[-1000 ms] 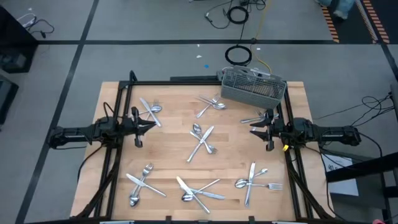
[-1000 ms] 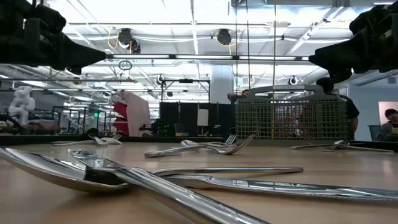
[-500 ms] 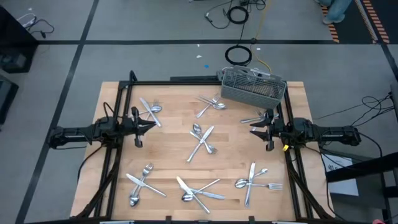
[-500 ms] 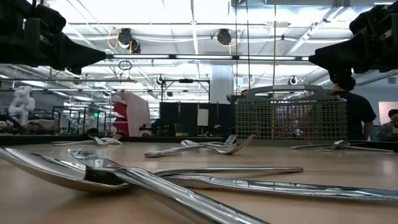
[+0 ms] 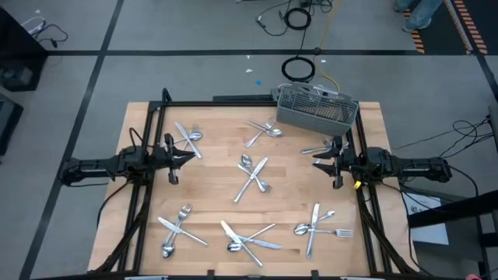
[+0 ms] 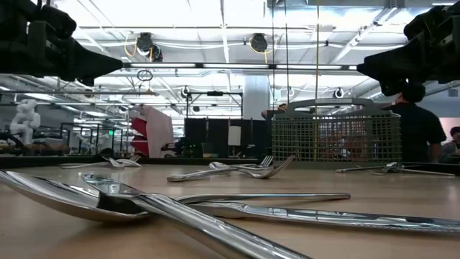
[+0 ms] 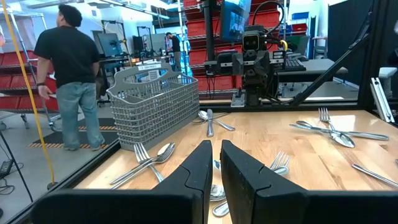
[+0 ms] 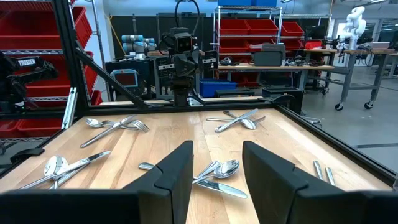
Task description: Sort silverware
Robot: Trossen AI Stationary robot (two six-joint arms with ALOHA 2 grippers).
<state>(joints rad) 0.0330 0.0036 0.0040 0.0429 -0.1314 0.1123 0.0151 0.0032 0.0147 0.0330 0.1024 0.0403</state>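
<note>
Shiny silverware [image 5: 250, 176] lies scattered in small crossed heaps all over the wooden table [image 5: 218, 194], none of it held and none in the basket as far as can be seen. In the low view a spoon and knife [image 6: 144, 205] lie crossed right in front of the lens. Nearest the front edge sit three heaps: one at the left [image 5: 177, 228], one in the middle [image 5: 247, 237], one at the right [image 5: 319, 225]. A crossed group lies at the centre, and further heaps lie toward the back at the left [image 5: 189, 138], the middle [image 5: 264, 131] and the right [image 5: 319, 146].

Both dark arms stretch level from opposite sides, raised above the tabletop and pointing at each other across the centre. The left gripper [image 5: 187, 157] hovers at the left edge with its fingers [image 7: 198, 167] drawn nearly together, only a thin slit between them, gripping nothing. The right gripper [image 5: 317, 162] hovers at the right edge with its fingers [image 8: 177, 165] clearly parted and empty.

A grey wire-mesh basket [image 5: 315, 109] stands at the far right corner, just behind the right arm. Black frame bars [image 5: 148, 132] run along the table's sides.

Beyond the table, a person [image 7: 69, 68] in a dark shirt and jeans stands beside the basket. Red shelving [image 8: 258, 31] fills the room behind. A label on dark gear at the edge of the right wrist view reads "TRISSEN" or similar; I cannot read it surely.
</note>
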